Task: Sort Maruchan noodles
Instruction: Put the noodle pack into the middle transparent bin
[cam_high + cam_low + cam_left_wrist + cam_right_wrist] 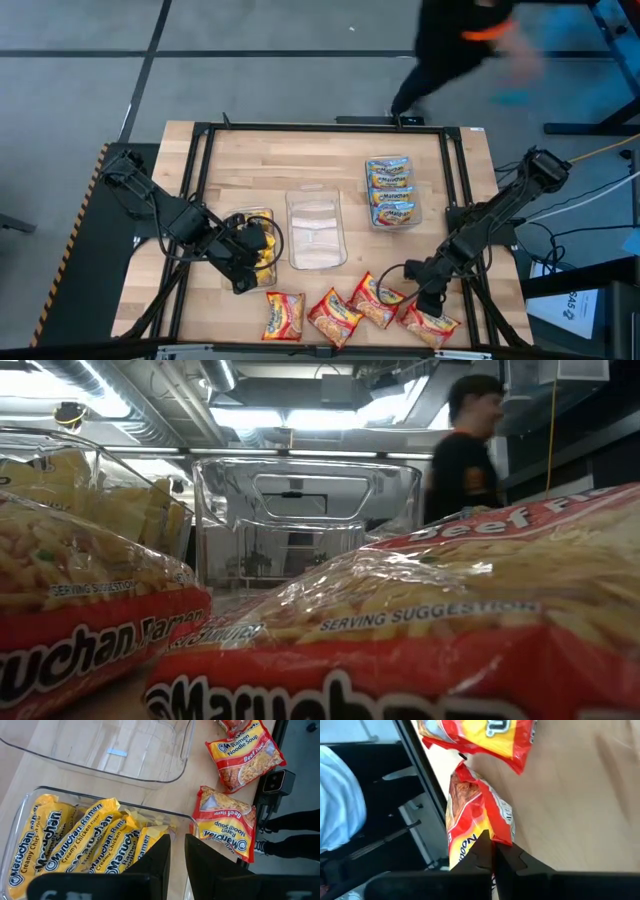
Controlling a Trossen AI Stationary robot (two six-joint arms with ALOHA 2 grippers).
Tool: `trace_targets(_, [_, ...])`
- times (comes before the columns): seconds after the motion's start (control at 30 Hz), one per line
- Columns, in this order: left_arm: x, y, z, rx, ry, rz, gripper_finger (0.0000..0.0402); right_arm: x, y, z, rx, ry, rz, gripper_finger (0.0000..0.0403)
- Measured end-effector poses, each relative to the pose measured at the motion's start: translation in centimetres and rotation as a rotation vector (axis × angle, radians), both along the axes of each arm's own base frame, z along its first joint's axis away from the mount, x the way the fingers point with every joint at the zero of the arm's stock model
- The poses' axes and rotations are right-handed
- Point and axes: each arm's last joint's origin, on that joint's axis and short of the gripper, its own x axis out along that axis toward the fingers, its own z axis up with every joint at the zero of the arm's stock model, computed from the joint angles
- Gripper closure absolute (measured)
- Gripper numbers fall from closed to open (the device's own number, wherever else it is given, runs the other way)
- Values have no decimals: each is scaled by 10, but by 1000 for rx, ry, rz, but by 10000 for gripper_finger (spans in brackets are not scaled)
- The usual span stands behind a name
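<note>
Several yellow Maruchan packets (85,845) stand in the left clear tray (262,215). My left gripper (177,854) hovers over that tray's near corner in the high view (245,275), its fingers a little apart with nothing between them. Blue-edged packets (391,190) fill the far right tray. Several red-orange packets (335,317) lie flat along the table's near edge. My right gripper (428,300) is shut on the rightmost red-orange packet (432,324). My right gripper pinches the red-orange packet by its body between its two fingers. The fingers come slanting down from above. The part in the fingers is puckered and raised; whether the rest is still on the table I cannot tell.
An empty clear tray (316,232) stands in the middle of the table. A black frame (455,215) runs round the wooden top. A person (450,40) moves past beyond the far edge. Bare wood lies between the trays and the red-orange packets.
</note>
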Motion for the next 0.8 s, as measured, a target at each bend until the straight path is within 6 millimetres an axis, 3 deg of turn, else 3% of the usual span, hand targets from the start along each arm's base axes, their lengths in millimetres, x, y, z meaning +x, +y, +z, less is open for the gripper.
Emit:
trace_targets(0.17, [0,0,0,15,-3,-18,351,5,-8,22,-103,70,35,401])
trace_targets(0.4, [0,1,0,30,-11,-13,351,22,-25,77,-227,43,76,402])
trace_targets(0.8, [0,1,0,33,-6,-12,351,54,-75,197,-590,-442,-45,403])
